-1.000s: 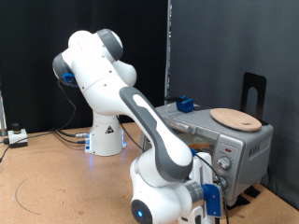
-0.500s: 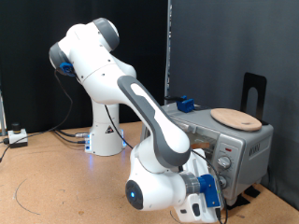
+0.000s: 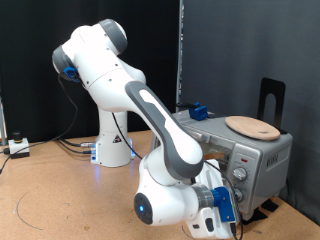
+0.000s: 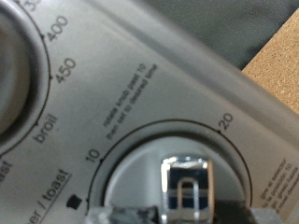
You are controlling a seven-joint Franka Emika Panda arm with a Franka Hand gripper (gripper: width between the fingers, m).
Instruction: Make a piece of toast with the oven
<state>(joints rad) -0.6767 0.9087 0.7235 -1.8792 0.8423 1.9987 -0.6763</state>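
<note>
Exterior view wide, side-on to arm and oven (image 3: 235, 150), wrist view pressed close on the oven's knob panel

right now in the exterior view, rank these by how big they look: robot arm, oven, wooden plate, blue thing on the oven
1. robot arm, largest, though it is nearest the camera
2. oven, partly hidden behind the arm
3. wooden plate
4. blue thing, smallest

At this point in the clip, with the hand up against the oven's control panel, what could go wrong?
The wrist view shows part of the temperature knob and the timer knob, close up, with marks 10 and 20 around it; a small turn could overshoot the setting. In the exterior view the gripper's fingertips are turned away from the camera, so its grip cannot be checked. The wooden plate on the oven could shift if the oven is pushed.
</note>
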